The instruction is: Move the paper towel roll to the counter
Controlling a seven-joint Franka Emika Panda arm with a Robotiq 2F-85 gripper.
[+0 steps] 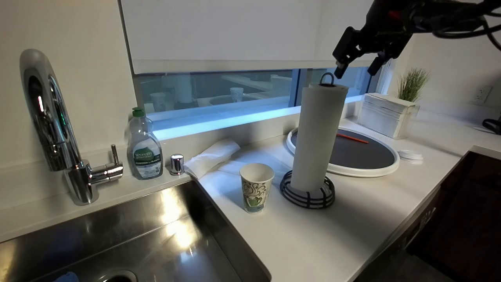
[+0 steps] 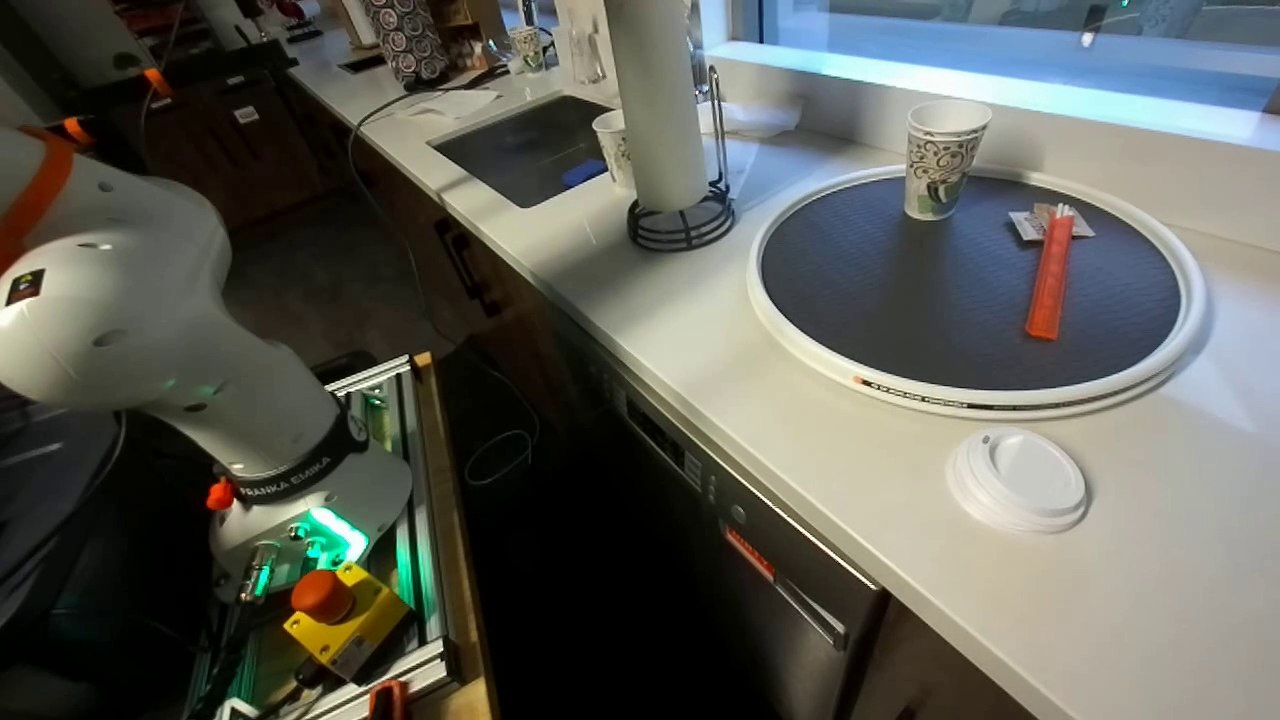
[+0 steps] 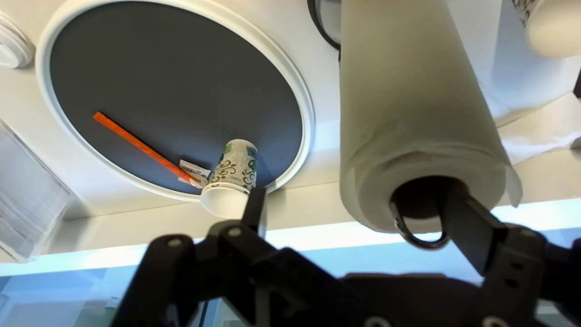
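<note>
Currently, find the hand [image 1: 357,71] spread wide with nothing pinched, above and to the right of the paper towel roll [image 1: 319,137] in an exterior view. Locate the roll on the wire holder [image 1: 308,203], set on the counter [image 1: 301,244] between the paper cup [image 1: 256,188] at left and the round tray [image 1: 362,154] at right. Read its long axis as roughly upright, with the wire loop [image 1: 327,73] protruding from the top. Treat contact between hand and loop as undetermined. Presumably, shift left and lower along that axis, straddling the roll without catching the loop.
</note>
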